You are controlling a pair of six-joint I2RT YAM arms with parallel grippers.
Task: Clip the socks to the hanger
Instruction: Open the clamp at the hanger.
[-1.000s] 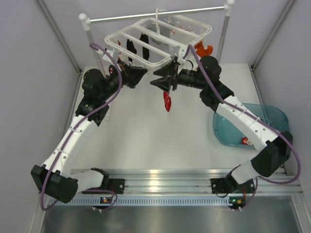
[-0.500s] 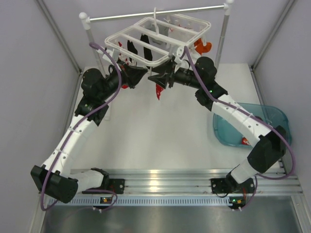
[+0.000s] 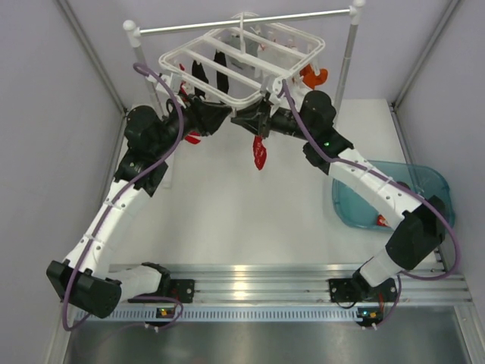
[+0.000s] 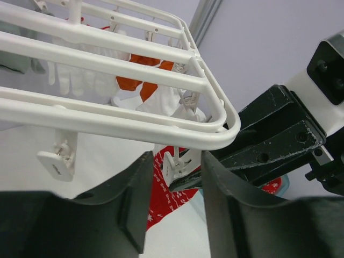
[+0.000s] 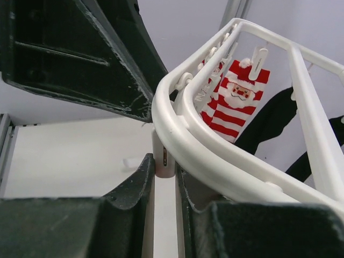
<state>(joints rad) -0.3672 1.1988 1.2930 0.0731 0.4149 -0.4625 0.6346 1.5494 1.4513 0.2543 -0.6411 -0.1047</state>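
Note:
The white hanger (image 3: 242,64) hangs from the rail, with dark socks (image 3: 204,74) clipped under its left side. My right gripper (image 3: 242,121) is at the frame's near corner, shut on a dangling white clip (image 5: 164,157). A red patterned sock (image 3: 260,154) hangs to the right of that clip, under my right gripper; I cannot tell whether the clip grips it. My left gripper (image 3: 225,116) is open, its jaws on either side of the same clip (image 4: 180,165) without touching it. The red sock (image 4: 161,188) shows behind the clip. My left gripper holds nothing.
The grey rail (image 3: 242,20) stands on white posts at the back. An orange sock (image 3: 314,76) and a red-and-white striped sock (image 5: 234,102) hang on the frame. Something red (image 3: 193,138) shows under my left arm. A blue bin (image 3: 390,193) at the right holds another red sock (image 3: 383,220).
My right gripper moved slightly sideways at the frame's near corner, the red sock swinging under it. My left gripper opened at the same corner. The frame shifted slightly left.

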